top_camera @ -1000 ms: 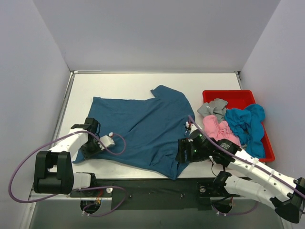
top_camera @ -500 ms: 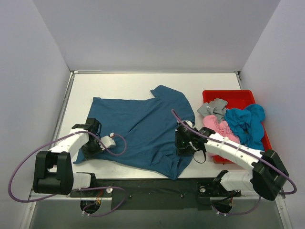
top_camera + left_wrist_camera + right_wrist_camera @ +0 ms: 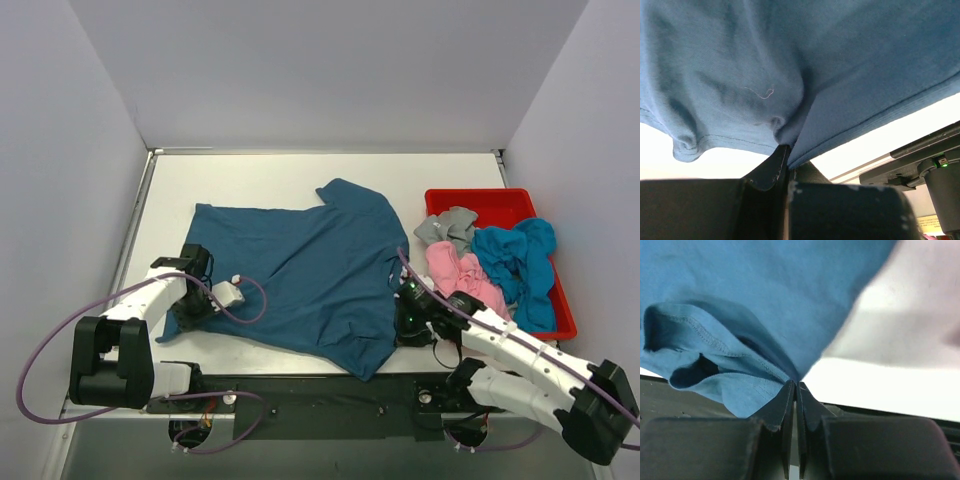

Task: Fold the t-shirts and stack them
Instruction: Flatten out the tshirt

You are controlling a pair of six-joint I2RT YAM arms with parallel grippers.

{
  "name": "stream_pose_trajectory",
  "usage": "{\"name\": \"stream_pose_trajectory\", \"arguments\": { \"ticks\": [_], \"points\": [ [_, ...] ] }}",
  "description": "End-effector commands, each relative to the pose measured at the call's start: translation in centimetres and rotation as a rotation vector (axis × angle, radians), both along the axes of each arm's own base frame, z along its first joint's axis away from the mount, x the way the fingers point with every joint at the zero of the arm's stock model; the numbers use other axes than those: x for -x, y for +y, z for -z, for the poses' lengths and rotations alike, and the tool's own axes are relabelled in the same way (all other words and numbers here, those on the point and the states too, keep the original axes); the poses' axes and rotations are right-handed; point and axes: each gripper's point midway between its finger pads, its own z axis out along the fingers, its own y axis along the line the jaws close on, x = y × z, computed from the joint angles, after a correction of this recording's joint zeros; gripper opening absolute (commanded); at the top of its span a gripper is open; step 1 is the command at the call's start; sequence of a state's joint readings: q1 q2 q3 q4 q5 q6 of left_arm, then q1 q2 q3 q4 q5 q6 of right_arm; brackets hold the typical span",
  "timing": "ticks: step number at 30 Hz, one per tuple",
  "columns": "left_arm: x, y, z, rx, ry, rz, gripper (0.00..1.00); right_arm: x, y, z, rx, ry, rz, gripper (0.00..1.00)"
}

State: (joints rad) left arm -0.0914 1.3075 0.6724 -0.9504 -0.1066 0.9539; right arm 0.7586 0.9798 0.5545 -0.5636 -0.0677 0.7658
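- My left gripper (image 3: 192, 303) has its jaws clamped on the dark teal t-shirt (image 3: 300, 265) at the shirt's 8 o'clock corner.
- My right gripper (image 3: 408, 318) pinches the hem at 4 o'clock, jaws tight on cloth.
- The shirt lies spread on the white table (image 3: 260, 180).
- At its 3 o'clock, the red tray (image 3: 500, 200) holds the pink t-shirt (image 3: 455, 272), turquoise t-shirt (image 3: 515, 255) and grey t-shirt (image 3: 448, 228), all bunched.

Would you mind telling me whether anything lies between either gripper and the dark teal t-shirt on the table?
Nothing visible does. The left gripper is shut on the dark teal t-shirt at its near left edge, and the right gripper is shut on its near right hem. The red tray sits off to the right.
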Motion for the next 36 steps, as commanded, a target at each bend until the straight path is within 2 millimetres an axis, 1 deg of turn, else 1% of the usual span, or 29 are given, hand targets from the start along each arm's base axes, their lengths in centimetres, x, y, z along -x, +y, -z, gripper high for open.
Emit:
{"name": "stream_pose_trajectory", "arguments": {
  "ticks": [1,2,4,7,9,12,13,15,18,19,20,22,23,24,25,26,27,28,30,31,32,33,34,35,36],
  "points": [
    [-1.1,-0.7,-1.0,0.031,-0.029,0.019,0.01,3.9,-2.3,1.3,0.022,0.122,0.108,0.00],
    [-1.0,-0.8,-1.0,0.034,-0.028,0.022,0.01,4.6,-2.1,1.6,0.008,0.140,0.119,0.00],
    [-1.0,-1.0,-1.0,0.041,-0.029,0.022,0.01,5.6,-2.0,1.5,-0.002,0.161,0.121,0.00],
    [-0.8,-1.1,-0.8,0.038,-0.019,0.021,0.01,7.9,-2.6,1.2,0.016,0.228,0.121,0.00],
    [-1.0,-1.2,-0.9,0.039,-0.024,0.022,0.01,9.6,-2.4,0.7,0.008,0.276,0.090,0.00],
    [-0.9,-1.6,-0.9,0.058,-0.020,0.018,0.01,11.4,-2.0,-0.8,-0.017,0.327,0.039,0.00],
    [-0.9,-1.7,-1.0,0.062,-0.023,0.022,0.01,12.0,-1.6,-1.3,-0.045,0.351,0.029,0.00],
    [-1.0,-2.0,-0.9,0.067,-0.024,0.022,0.01,12.8,-1.2,-2.1,-0.072,0.362,-0.002,0.00],
    [-0.9,-2.4,-0.7,0.068,-0.021,0.018,0.01,12.9,-1.6,-1.8,-0.064,0.354,0.010,0.00],
    [-0.8,-2.5,-0.7,0.068,-0.022,0.021,0.01,13.0,-1.9,-1.4,-0.055,0.356,0.020,0.13],
    [-0.8,-2.7,-0.7,0.072,-0.024,0.018,0.01,13.0,-2.2,-1.3,-0.046,0.355,0.030,0.35],
    [-0.6,-3.1,-0.6,0.073,-0.021,0.021,0.01,12.6,-2.7,-1.3,-0.029,0.323,0.056,0.49],
    [-0.6,-3.3,-0.6,0.071,-0.017,0.025,0.01,11.2,-2.8,-1.8,-0.028,0.248,0.079,0.51],
    [-0.7,-3.4,-0.7,0.073,-0.020,0.024,0.01,10.5,-2.7,-2.2,-0.042,0.210,0.108,0.54],
    [-0.7,-3.5,-0.8,0.074,-0.016,0.028,0.01,8.9,-2.8,-2.6,-0.041,0.129,0.138,0.55],
    [-0.7,-3.5,-0.8,0.075,-0.019,0.028,0.01,8.0,-2.8,-2.8,-0.045,0.088,0.167,0.55],
    [-0.8,-3.4,-0.9,0.073,-0.025,0.026,0.01,6.3,-3.2,-2.9,-0.031,0.008,0.214,0.55],
    [-0.8,-3.4,-0.9,0.073,-0.028,0.026,0.01,4.9,-2.9,-3.0,-0.036,-0.049,0.238,0.55],
    [-0.8,-3.5,-0.9,0.075,-0.029,0.024,0.01,3.2,-3.1,-2.7,-0.025,-0.110,0.308,0.56],
    [-0.7,-3.5,-0.9,0.077,-0.029,0.024,0.01,2.6,-3.4,-2.1,-0.020,-0.115,0.346,0.56],
    [-0.6,-3.5,-1.0,0.075,-0.029,0.026,0.01,2.1,-3.2,-1.5,-0.029,-0.119,0.353,0.56],
    [-0.7,-3.4,-1.0,0.073,-0.032,0.026,0.01,0.8,-2.5,-1.7,-0.080,-0.140,0.390,0.55],
    [-0.6,-3.4,-0.9,0.072,-0.034,0.027,0.01,0.5,-2.5,-0.9,-0.082,-0.120,0.404,0.53],
    [-0.6,-3.4,-1.0,0.071,-0.039,0.022,0.01,-0.6,-1.4,-1.0,-0.136,-0.136,0.412,0.52],
    [-0.6,-3.4,-1.0,0.068,-0.042,0.023,0.01,-0.4,-1.0,-0.3,-0.144,-0.097,0.409,0.51]
  ]
}}
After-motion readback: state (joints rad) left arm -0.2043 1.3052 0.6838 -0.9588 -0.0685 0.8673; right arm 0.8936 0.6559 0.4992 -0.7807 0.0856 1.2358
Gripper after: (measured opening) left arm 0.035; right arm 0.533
